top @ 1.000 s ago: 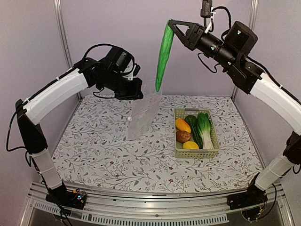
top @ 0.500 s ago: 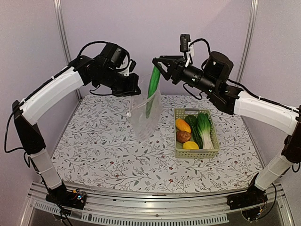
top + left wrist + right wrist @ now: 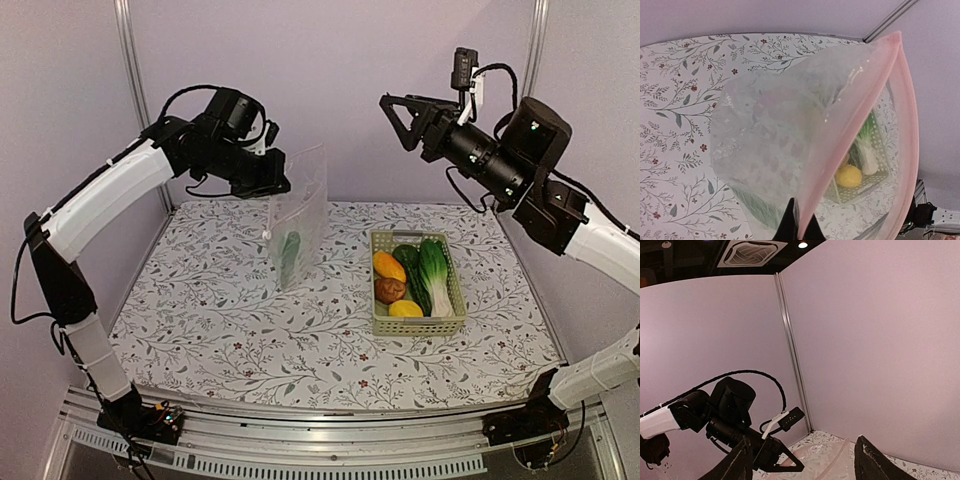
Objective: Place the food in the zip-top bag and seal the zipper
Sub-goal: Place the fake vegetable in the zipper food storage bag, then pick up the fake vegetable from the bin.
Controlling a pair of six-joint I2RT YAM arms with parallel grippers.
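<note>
While left fingers (image 3: 788,226) pinch the zip-top bag (image 3: 300,210) aloft, green cucumber (image 3: 290,256) inside, right fingers (image 3: 876,462) spread, empty.

The zip-top bag (image 3: 303,205) hangs over the worktop (image 3: 200,310), left of the basket (image 3: 418,326); the cucumber (image 3: 290,256) sits inside the bag's bottom.

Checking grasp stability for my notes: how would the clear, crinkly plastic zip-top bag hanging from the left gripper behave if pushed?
Probably floppy: the clear zip-top bag hangs creased from the left gripper. The green cucumber low inside likely makes it swing rather than slide. Pinched at one edge only, its mouth may sag shut.
</note>
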